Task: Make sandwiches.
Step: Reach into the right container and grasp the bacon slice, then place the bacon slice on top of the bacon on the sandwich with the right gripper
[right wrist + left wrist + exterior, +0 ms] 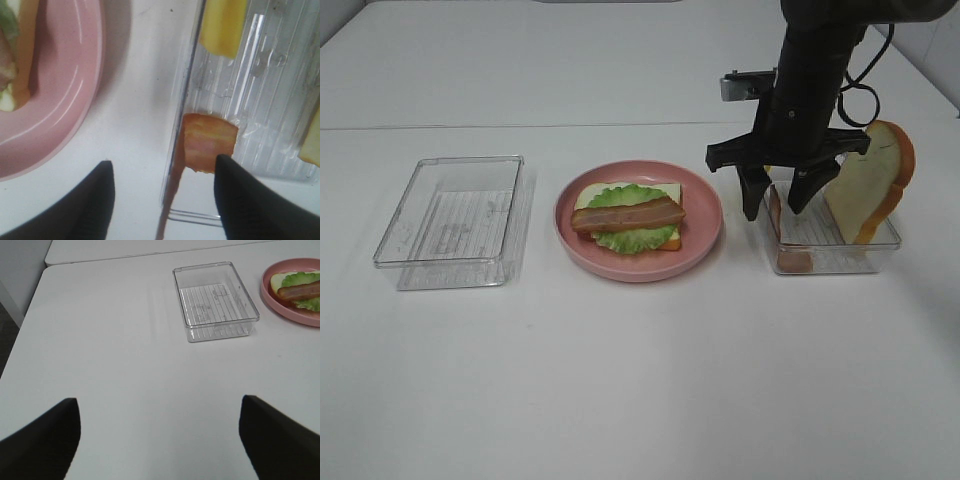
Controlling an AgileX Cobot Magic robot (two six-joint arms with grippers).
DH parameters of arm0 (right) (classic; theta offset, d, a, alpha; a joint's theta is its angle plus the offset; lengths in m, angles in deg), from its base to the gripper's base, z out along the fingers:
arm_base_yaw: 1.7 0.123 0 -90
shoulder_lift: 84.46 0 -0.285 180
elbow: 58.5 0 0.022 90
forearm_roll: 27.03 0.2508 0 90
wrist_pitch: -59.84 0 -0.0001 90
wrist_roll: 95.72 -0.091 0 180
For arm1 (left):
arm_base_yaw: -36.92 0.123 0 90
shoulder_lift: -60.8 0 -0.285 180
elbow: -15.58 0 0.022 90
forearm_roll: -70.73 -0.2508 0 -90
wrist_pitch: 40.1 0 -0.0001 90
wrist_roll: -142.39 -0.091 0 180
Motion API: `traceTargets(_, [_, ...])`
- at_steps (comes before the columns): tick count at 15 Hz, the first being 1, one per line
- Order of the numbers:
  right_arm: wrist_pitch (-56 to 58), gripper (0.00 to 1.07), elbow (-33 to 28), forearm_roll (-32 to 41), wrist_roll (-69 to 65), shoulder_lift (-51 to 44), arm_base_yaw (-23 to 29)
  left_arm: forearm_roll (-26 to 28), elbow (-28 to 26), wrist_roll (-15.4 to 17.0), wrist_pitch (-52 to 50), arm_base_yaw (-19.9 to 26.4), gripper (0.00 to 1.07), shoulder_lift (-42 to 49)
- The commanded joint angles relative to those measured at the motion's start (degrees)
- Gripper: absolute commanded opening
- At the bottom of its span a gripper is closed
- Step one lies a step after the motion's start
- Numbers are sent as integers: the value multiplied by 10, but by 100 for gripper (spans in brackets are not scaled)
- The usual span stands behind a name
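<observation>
The white table [620, 380] is matte and plain, with a seam [520, 126] running across its far part. In the left wrist view a strip of dark floor [7, 335] shows past the table's rounded corner. The left gripper [160, 402] hangs over bare table, its jaws spread wide with nothing between them. Beyond it lies the left tray [450, 222], clear, with a ribbed bottom. In the middle the pink plate [708, 215] bears the sandwich [630, 215]: bread, cheese and lettuce, with bacon uppermost. Further right, the right gripper [775, 210] points down at the right tray [840, 258], over the wall nearest the plate. Its jaws stand partly apart, one finger outside that wall and the other inside, and they grip nothing. A bacon strip [207, 147] stands against the wall between them. A cheese piece [222, 25] lies further in, and a bread slice [870, 180] leans upright at the tray's right end.
</observation>
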Motion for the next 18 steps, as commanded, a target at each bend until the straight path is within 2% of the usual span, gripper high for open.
traceTargets(1, [-2,24,1,-30,-27,2,2,0,1,-1,-2,1,79,7])
traceTargets(3, [-2,0,1,-36,-23,2,2,0,1,-1,-2,1,79,7])
traceTargets(8, [14,0,2,-22,-17,-8,2,0,1,-1,-2,1,79,7])
traceTargets(13, [83,0,2,-21,6,-89,3,0,1,-1,-2,1,79,7])
traceTargets(16, [89,0,2,23,13,-148,3,0,1,-1,-2,1,79,7])
traceTargets(17, [83,0,2,92,22,-180,3,0,1,-1,-2,1,79,7])
traceTargets(18, [80,0,2,111,28,-187,3,0,1,-1,-2,1,79,7])
